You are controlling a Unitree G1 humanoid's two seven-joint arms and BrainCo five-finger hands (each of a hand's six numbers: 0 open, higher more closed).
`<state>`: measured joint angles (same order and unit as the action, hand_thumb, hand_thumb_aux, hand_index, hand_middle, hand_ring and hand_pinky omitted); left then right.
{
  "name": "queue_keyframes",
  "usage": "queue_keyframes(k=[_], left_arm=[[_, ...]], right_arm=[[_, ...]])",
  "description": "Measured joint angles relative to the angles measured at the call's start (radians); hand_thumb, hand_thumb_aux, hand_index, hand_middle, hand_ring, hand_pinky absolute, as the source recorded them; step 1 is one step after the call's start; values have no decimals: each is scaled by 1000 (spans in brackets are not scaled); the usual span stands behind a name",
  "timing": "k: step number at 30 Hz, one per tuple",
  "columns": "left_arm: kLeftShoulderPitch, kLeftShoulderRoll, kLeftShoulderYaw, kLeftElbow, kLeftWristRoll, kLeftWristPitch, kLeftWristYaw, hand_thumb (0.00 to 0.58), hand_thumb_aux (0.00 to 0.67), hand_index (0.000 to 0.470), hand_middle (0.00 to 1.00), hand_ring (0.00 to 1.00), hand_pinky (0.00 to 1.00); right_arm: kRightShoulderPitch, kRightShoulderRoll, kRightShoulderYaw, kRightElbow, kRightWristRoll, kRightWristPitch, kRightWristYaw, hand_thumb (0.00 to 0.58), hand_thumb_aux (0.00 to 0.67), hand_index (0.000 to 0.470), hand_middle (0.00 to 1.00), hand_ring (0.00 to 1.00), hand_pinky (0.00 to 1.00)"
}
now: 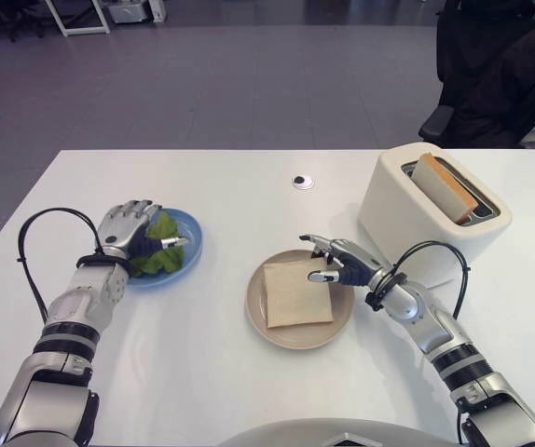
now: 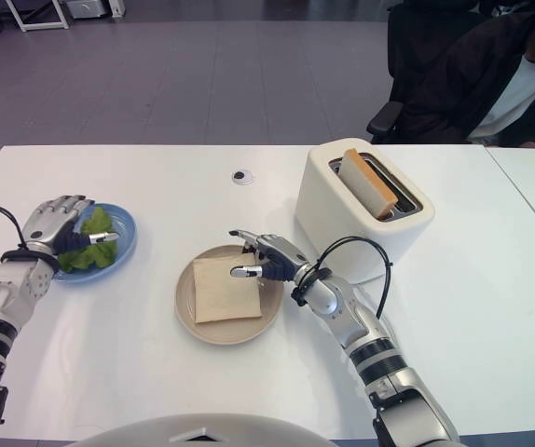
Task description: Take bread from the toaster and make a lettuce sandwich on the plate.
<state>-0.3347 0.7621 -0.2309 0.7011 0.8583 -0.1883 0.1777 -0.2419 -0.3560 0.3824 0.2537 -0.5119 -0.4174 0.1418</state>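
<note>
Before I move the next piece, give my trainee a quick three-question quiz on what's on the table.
1. True or false: the toaster is empty.
2. What lies on the beige plate? A: two stacked slices. B: one bread slice. C: nothing.
3. Fill in: the left hand is over the ___ in the blue dish.
Key: 1 false, a toast slice stands in the toaster. 2 B. 3 lettuce.
</note>
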Motion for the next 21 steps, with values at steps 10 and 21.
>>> queue_keyframes(k=[10, 21], left_arm=[[-37, 1, -68, 128, -24, -17, 20, 0, 0, 0, 0, 0, 0], [-37, 19, -45, 76, -90, -50, 80, 0, 0, 0, 0, 0, 0]], right_arm=[[2, -2, -3, -54, 1, -8, 1, 0, 0, 0, 0, 0, 0], [6, -5, -3, -54, 1, -19, 6, 0, 0, 0, 0, 0, 0]])
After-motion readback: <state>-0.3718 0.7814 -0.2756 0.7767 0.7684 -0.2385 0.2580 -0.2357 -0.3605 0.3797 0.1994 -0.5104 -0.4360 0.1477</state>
